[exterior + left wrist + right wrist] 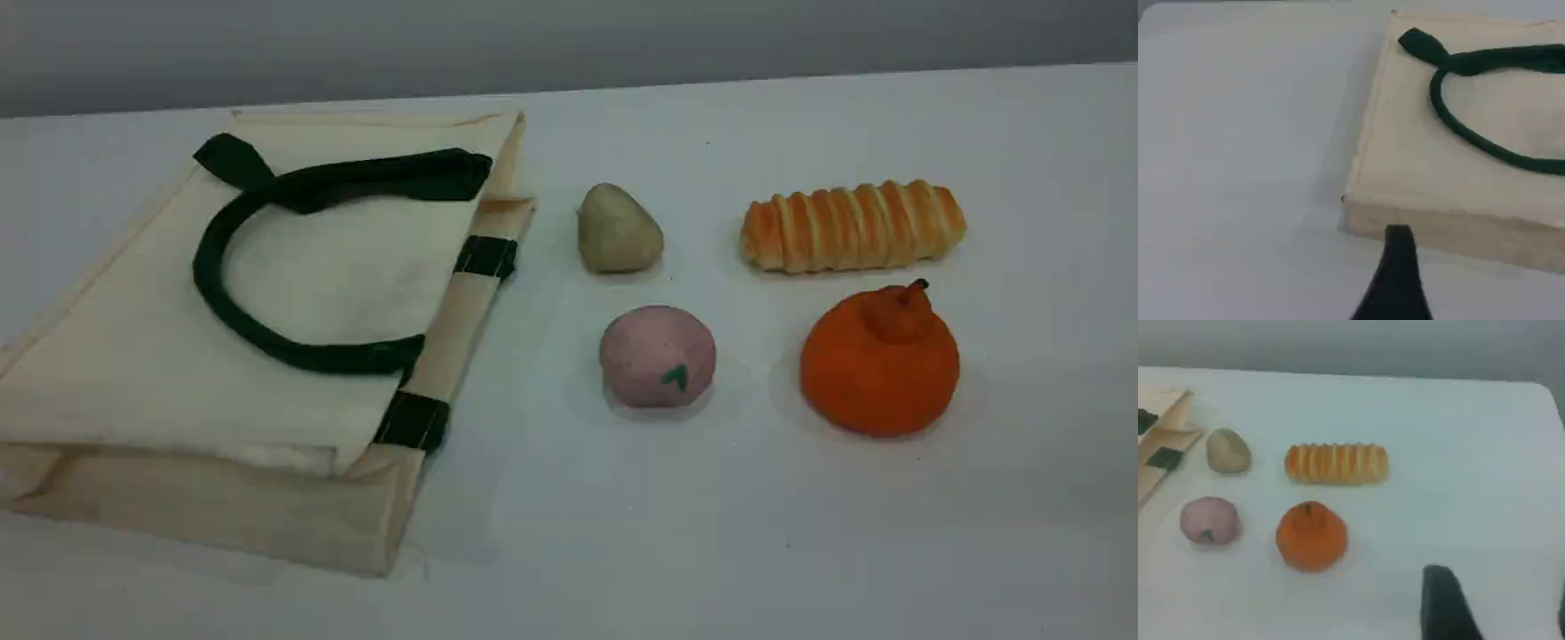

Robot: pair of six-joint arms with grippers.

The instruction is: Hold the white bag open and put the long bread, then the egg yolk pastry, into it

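The white bag (178, 356) lies flat on the left of the table, its dark green handle (267, 338) folded over its top face and its mouth edge towards the foods. The long bread (853, 227) lies at the far right. The egg yolk pastry (618, 229) sits between bag and bread. Neither arm shows in the scene view. In the left wrist view one dark fingertip (1399, 267) hovers just off the bag's (1418, 167) corner, holding nothing. My right gripper (1501, 607) stands open above bare table, to the right of the bread (1336, 463) and pastry (1228, 451).
A pink ball with a green mark (656, 356) sits in front of the pastry. An orange stemmed fruit (880, 360) sits in front of the bread. The table (622, 533) is white, with its far edge against a grey wall.
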